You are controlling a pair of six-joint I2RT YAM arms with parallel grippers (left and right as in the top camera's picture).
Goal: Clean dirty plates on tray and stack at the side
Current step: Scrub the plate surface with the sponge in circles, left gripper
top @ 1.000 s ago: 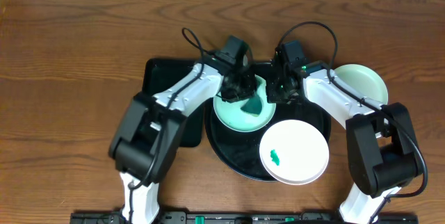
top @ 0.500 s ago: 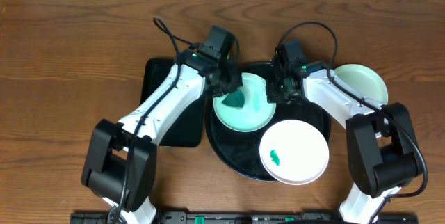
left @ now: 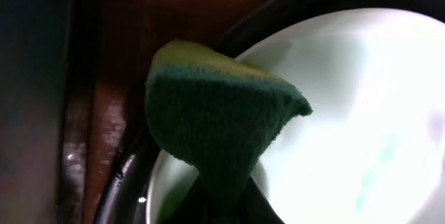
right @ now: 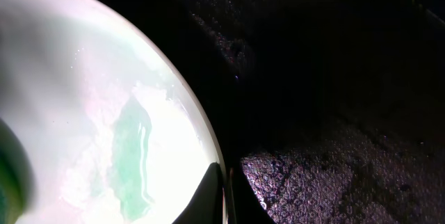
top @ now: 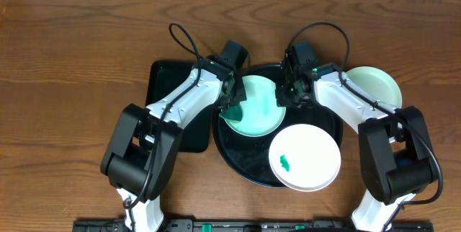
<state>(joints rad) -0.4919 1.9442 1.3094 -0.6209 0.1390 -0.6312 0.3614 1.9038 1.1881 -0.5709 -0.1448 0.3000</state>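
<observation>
Mint plate (top: 253, 113) lies upper left inside the black tray (top: 238, 156). The white plate (top: 306, 156) with its green smear (top: 285, 163) overhangs the tray's lower right rim. A second mint plate (top: 374, 84) sits off the tray on the counter (top: 72, 59), upper right. The left tool (top: 232, 104) is at the plate's left edge, clenched on a sponge (top: 235, 109). The right tool (top: 292, 96) is at the opposite rim. A black tray (top: 173, 117) crowds the left.

Left wrist: the sponge (left: 215, 123), scrub face to the lens, hangs over the plate (left: 361, 113), just beside the tray rim (left: 128, 182). The tool's tips are hidden.

Right wrist: fingertips (right: 208, 196) pinch the plate's rim. A pale green streak (right: 132, 154) runs mid-plate (right: 69, 78), with bare tray floor (right: 334, 78) to the right.

Judgement: the streak lies rightward of the sponge, so the wipe goes toward the right tool. Room is short both ways.
</observation>
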